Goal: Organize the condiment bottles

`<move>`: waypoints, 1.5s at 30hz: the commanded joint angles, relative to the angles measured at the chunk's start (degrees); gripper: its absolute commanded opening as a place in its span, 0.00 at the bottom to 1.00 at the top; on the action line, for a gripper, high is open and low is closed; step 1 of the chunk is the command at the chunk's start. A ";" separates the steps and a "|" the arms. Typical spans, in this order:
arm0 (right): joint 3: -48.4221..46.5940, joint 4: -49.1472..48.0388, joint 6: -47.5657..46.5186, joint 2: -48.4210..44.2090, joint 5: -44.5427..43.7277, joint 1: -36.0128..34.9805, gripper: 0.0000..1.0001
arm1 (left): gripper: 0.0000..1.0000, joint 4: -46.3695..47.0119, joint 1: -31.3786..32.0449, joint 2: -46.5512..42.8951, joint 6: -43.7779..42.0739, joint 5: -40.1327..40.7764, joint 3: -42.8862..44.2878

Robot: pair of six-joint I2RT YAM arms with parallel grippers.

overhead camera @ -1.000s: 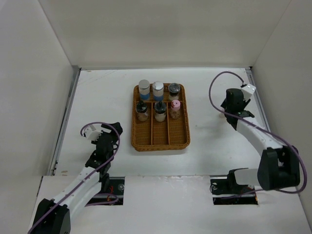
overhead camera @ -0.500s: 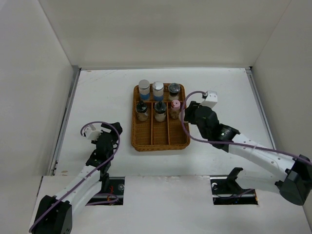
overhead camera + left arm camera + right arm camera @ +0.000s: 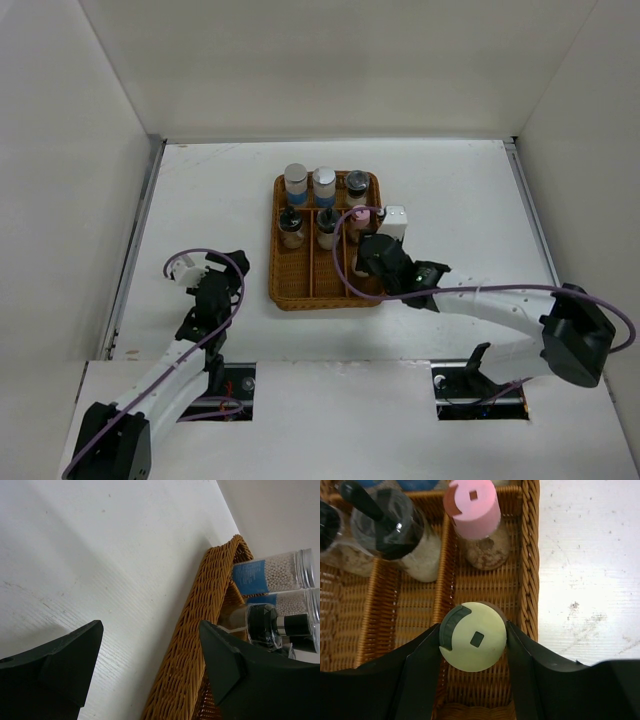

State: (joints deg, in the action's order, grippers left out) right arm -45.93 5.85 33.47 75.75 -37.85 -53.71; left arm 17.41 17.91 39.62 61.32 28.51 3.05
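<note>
On the bench, wicker tray; in its right column, just near of the pink-capped bottle, upright cream-capped bottle, clenched from above by the right claw. Well apart at the left, released and empty, the left claw.

A: left arm status?
B: folded low by its base. left hand points forward, jaws apart.
A: right arm?
B: stretched flat across toward centre, wrist turned down. right hand slants down toward the tray, both fingers pressed on the sides of a bottle cap.
</note>
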 commanded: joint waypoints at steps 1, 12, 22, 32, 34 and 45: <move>-0.30 -2.07 1.42 2.03 -2.23 -0.73 0.48 | 0.77 2.19 -0.64 0.63 -0.32 -1.00 -0.50; 0.58 -2.95 -0.07 -4.62 -6.80 -1.96 1.00 | 0.75 2.37 -2.40 3.10 -4.98 -6.98 1.35; 9.54 -16.20 -1.14 -15.02 -3.47 20.16 1.00 | 0.70 -0.97 -2.67 1.95 -5.51 -5.49 2.92; 5.42 -25.62 -0.08 1.32 4.27 31.09 1.00 | 0.57 -7.03 -1.61 5.03 -12.71 -5.40 7.93; 5.59 -26.41 0.45 3.08 3.92 30.91 1.00 | 0.60 -7.74 -1.52 4.86 -13.16 -5.57 8.64; 8.31 -29.75 3.09 6.17 4.80 28.62 1.00 | 0.64 -19.43 -3.46 8.64 -12.19 -9.09 17.60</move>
State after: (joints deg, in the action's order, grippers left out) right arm -37.67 -18.96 34.63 82.61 -33.58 -25.65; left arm 0.89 14.92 48.64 49.69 20.53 17.08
